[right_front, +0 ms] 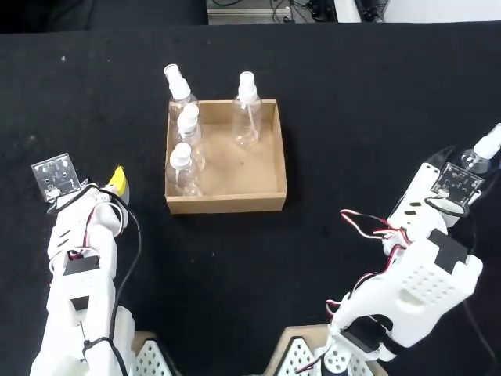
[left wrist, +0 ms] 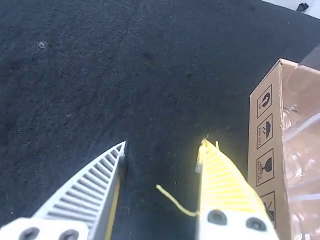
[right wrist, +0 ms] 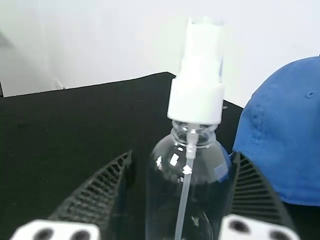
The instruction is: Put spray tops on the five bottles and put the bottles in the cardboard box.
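— Where's the clear plastic bottle (right wrist: 192, 190) with the white spray top?
— At the black surface's (right_front: 352, 94) right edge, between the right tool's (right wrist: 183, 155) spread jaws, not clamped.
— And the left tool (left wrist: 162, 146)?
— Open, empty, beside the brown cardboard box (right_front: 227, 204).

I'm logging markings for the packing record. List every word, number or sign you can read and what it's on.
Cardboard box: four boxed handling pictograms in a column on its outer wall; no lettering, and two of them are an umbrella with rain (keep dry) and a wine glass (fragile).
Bottle: clear, no label.
No words or numbers can be read anywhere.
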### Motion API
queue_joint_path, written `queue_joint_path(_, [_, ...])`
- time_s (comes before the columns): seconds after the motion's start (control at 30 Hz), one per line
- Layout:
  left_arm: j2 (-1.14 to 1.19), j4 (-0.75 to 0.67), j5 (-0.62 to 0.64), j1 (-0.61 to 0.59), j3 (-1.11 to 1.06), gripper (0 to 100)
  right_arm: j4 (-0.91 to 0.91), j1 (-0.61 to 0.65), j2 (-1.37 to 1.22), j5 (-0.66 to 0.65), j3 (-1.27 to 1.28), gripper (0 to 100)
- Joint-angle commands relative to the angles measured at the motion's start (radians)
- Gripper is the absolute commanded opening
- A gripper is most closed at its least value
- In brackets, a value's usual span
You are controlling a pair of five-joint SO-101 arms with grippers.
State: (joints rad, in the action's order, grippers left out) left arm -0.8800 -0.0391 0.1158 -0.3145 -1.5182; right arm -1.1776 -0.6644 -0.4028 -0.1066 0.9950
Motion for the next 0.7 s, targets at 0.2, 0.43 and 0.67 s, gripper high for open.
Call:
queue_joint_path(0.2, [0.002, -0.021, -0.005, 0.015, 0.01, 21, -0.006, -0.051, 0.067, -0.003, -0.004, 17.0])
queue_joint_path(0.43, [0.002, -0.023, -0.005, 0.015, 0.01, 21, -0.006, -0.078, 0.068, 0.003, -0.007, 14.2])
queue_joint_path(0.67, [0.002, -0.023, -0.005, 0.015, 0.01, 21, -0.003, -0.092, 0.114, 0.006, 0.013, 14.1])
